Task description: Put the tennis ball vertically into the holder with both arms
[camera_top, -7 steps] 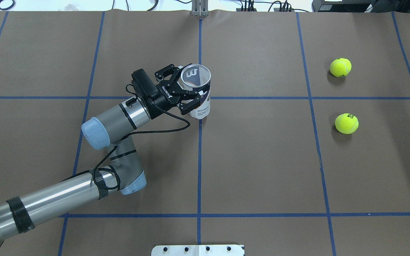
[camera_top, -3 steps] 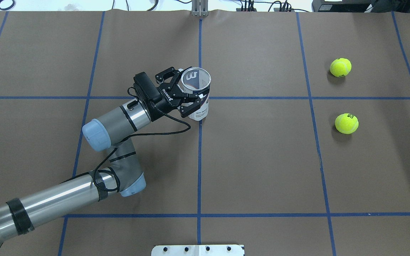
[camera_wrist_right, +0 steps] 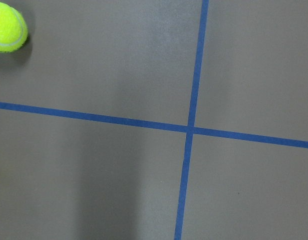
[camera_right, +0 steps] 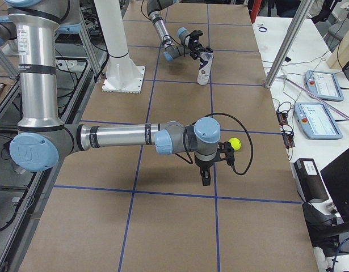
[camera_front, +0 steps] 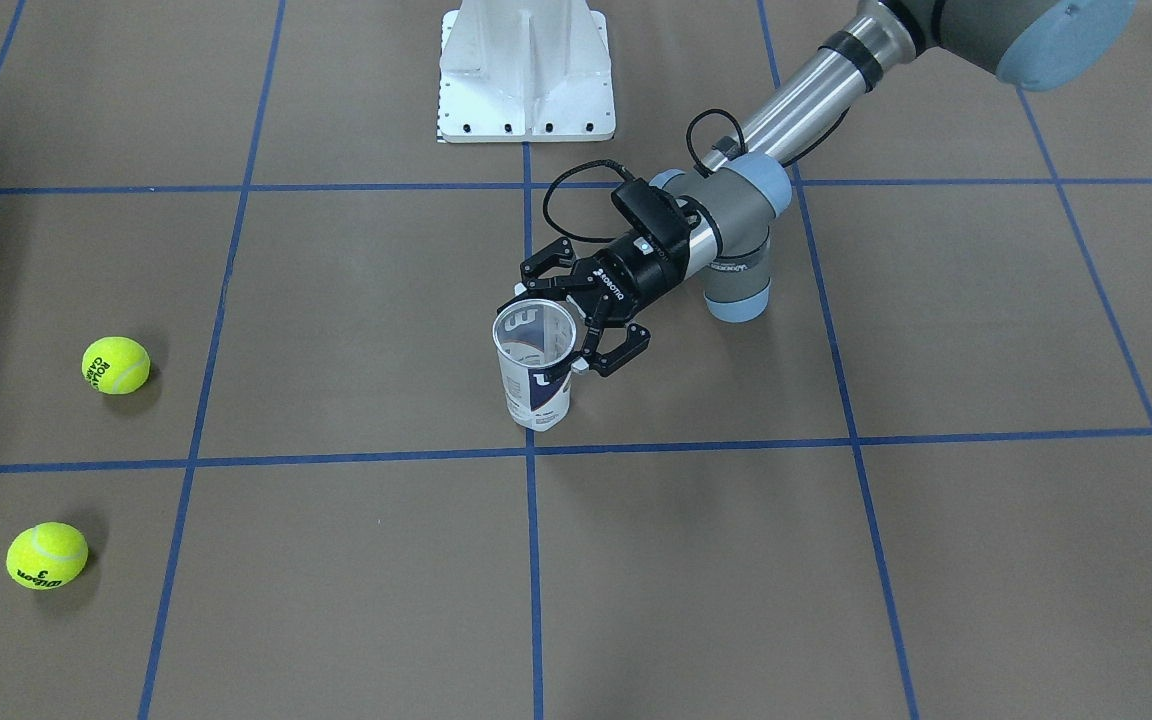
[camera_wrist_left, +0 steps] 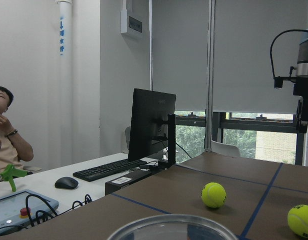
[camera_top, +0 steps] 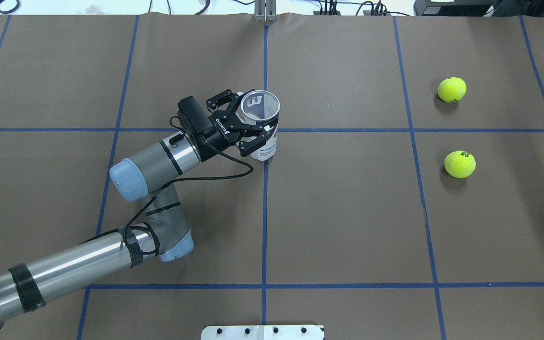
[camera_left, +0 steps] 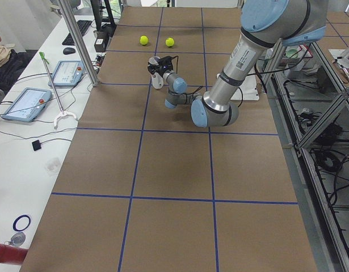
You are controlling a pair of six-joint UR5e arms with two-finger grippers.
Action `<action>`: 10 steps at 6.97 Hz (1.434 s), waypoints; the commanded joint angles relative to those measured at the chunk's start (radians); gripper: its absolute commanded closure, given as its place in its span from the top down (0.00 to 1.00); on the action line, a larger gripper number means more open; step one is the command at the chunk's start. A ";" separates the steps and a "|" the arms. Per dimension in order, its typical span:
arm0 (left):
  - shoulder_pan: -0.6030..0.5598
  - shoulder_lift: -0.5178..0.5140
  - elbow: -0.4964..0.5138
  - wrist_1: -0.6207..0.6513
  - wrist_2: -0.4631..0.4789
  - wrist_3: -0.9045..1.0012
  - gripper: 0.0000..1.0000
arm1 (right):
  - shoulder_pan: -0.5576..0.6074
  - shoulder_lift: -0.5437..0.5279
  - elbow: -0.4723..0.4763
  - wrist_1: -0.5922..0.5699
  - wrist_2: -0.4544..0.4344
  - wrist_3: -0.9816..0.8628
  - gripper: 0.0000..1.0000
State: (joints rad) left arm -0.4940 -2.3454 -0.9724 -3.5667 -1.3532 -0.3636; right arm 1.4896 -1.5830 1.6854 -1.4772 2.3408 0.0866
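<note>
Overhead exterior showed the left black claw (camera_top: 253, 118) clamped on the upright clear plastic tennis-ball can (camera_top: 265, 113), white-and-navy labelled, near the middle of the brown table (camera_top: 347, 212). The right black claw (camera_right: 206, 180) hung toward the table's right edge; whether it was apart or together could not be told.

Left arm (camera_top: 88, 262): silver tube wrapped with black tape bands; grey joint housings; round pale blue end caps; dark lettering along the upper tube.
Left cable (camera_top: 215, 176): thin and black, looping loosely from the wrist to a taped band.
Left gripper (camera_top: 252, 118): black, with two fingers of open linkwork and white lettering on the body.
Left camera (camera_top: 191, 113): black block on the wrist.
Right arm (camera_right: 114, 136): silver tube, black rings, grey joints, pale blue caps, one cap bearing a logo.
Right cable (camera_right: 251, 148): black, in one wide loop.
Right gripper (camera_right: 206, 180): black; its fingers are too small to make out.
Base (camera_front: 526, 70): white metal pedestal with a row of dark bolts along its foot.
</note>
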 commanded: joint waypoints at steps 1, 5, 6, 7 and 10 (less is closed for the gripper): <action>0.000 0.000 0.000 0.008 0.000 0.000 0.85 | -0.102 -0.008 0.034 0.114 -0.003 0.222 0.99; 0.000 -0.002 0.000 0.012 -0.001 0.009 0.85 | -0.470 0.033 0.040 0.469 -0.257 0.931 0.99; 0.000 -0.002 0.000 0.012 -0.001 0.014 0.85 | -0.550 0.078 0.040 0.469 -0.340 1.043 0.99; 0.000 -0.002 0.000 0.012 0.000 0.014 0.86 | -0.605 0.081 0.040 0.469 -0.401 1.065 0.99; 0.000 -0.002 0.000 0.012 -0.001 0.014 0.86 | -0.678 0.041 0.040 0.466 -0.468 1.047 0.99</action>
State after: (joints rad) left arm -0.4939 -2.3470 -0.9725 -3.5542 -1.3544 -0.3498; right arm 0.8376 -1.5259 1.7257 -1.0097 1.8964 1.1425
